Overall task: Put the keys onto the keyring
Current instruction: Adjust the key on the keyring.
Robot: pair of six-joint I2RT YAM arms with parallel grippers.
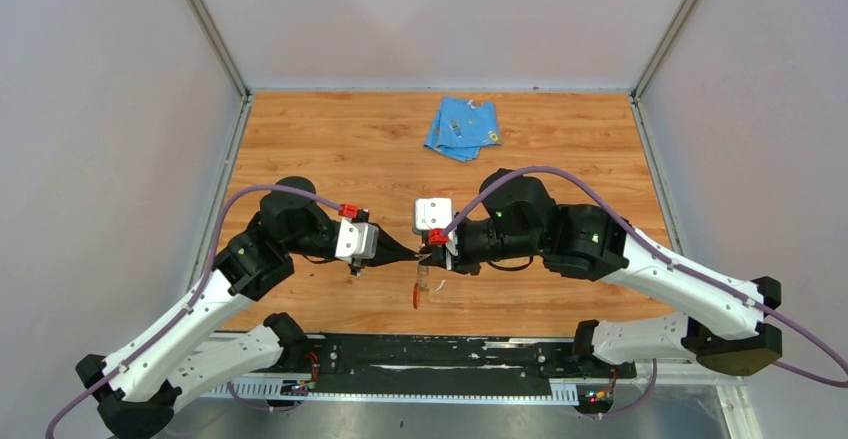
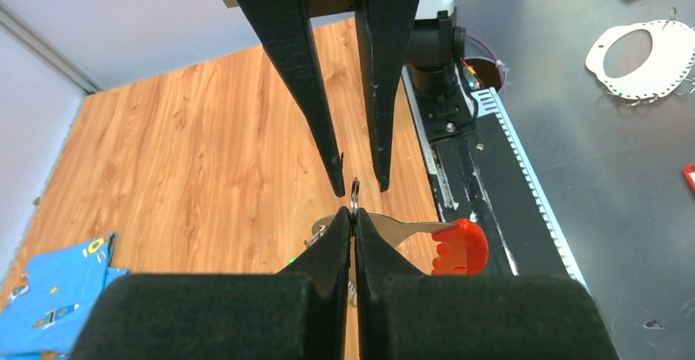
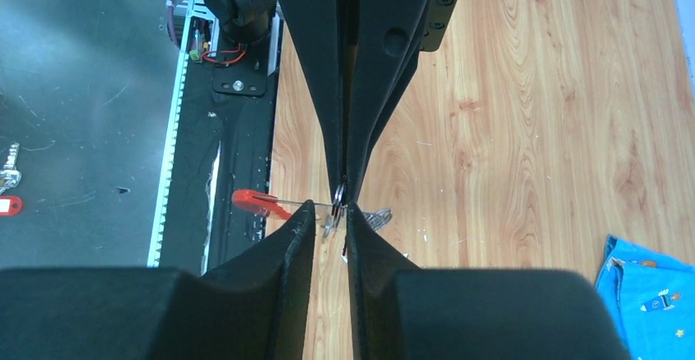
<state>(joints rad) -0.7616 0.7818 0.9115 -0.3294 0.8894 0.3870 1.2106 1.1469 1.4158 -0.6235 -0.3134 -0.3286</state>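
My two grippers meet tip to tip above the middle of the wooden table. The left gripper [image 1: 418,255] [image 2: 354,212] is shut on the thin metal ring of the keyring [image 2: 355,189]. The keyring's flat silvery tag with a red end [image 2: 457,247] [image 1: 416,297] [image 3: 254,202] hangs below it. The right gripper [image 1: 430,256] [image 3: 331,207] stands slightly open, with its fingertips [image 2: 338,181] on either side of the ring and not touching it. A small toothed silver key [image 3: 379,215] [image 2: 321,230] dangles by the ring, and a green speck shows beside it. I cannot make out a yellow-headed key.
A folded blue printed cloth [image 1: 462,127] [image 2: 49,294] [image 3: 651,294] lies at the back of the table. The black base rail [image 1: 430,359] runs along the near edge. Grey walls close in the left, right and far sides.
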